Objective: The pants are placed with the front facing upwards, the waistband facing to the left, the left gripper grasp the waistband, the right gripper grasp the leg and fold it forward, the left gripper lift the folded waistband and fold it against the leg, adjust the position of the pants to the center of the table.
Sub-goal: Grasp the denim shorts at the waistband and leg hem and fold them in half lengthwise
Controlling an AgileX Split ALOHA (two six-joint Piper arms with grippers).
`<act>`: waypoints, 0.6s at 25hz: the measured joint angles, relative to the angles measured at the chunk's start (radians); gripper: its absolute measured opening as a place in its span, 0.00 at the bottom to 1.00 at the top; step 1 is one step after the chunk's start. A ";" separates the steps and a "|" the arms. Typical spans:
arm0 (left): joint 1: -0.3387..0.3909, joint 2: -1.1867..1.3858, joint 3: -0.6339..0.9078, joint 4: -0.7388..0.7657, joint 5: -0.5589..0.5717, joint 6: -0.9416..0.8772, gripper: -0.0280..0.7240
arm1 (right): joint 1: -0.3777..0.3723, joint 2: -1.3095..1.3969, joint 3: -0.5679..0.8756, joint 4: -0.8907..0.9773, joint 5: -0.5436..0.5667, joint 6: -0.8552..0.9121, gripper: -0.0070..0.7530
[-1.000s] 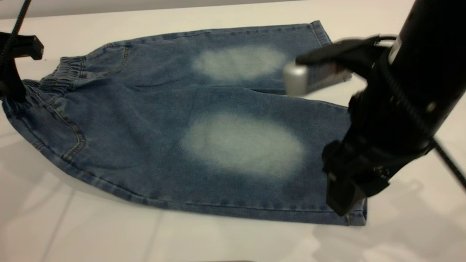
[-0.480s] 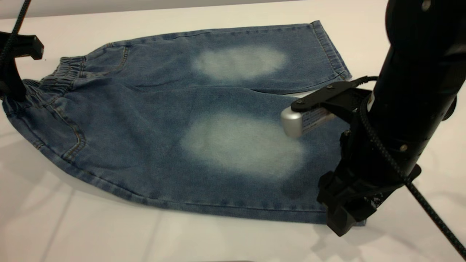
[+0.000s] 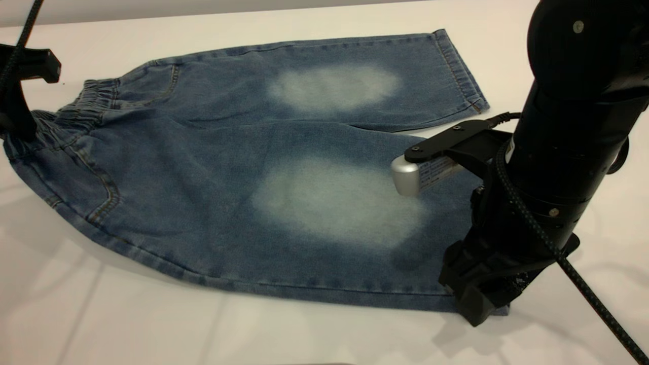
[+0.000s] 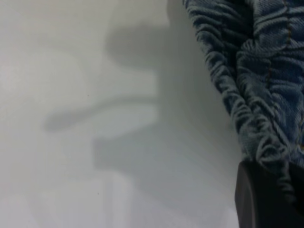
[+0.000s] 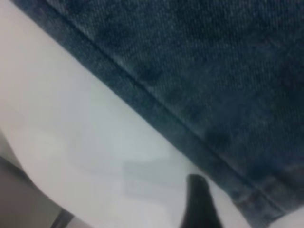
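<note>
The blue denim pants (image 3: 228, 167) lie flat and front up on the white table (image 3: 152, 324), with the waistband (image 3: 86, 104) to the left. My left gripper (image 3: 17, 126) stands at the far left end, shut on the ruched waistband (image 4: 247, 80); a black finger (image 4: 259, 199) presses against the gathers. The near leg (image 3: 355, 213) runs to the right with its pale oval patch. My right gripper (image 3: 476, 306) is down on the table at that leg's hem corner, and in the right wrist view it (image 5: 199, 199) sits just outside the stitched hem (image 5: 156, 118).
The far leg (image 3: 355, 86) lies flat behind, its cuff toward the right arm's column (image 3: 568, 126). A thick black cable (image 3: 598, 304) trails from the right arm toward the front right. Bare tabletop runs along the front edge and to the right of the cuffs.
The right arm came down from just above the near leg's hem corner, then settled a little lower. The left gripper and pants stayed still.
</note>
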 joint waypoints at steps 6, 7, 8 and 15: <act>0.000 0.000 0.000 0.000 0.000 0.000 0.12 | -0.001 0.007 -0.001 -0.016 -0.039 0.001 0.14; 0.000 0.000 0.000 0.000 0.000 -0.001 0.12 | -0.001 0.008 -0.002 -0.019 -0.042 0.005 0.09; 0.000 0.000 0.000 0.000 0.000 -0.001 0.12 | -0.001 0.008 -0.002 -0.023 -0.043 0.014 0.07; 0.000 -0.012 0.000 -0.008 0.000 0.000 0.12 | 0.000 -0.029 0.001 -0.044 -0.030 0.038 0.06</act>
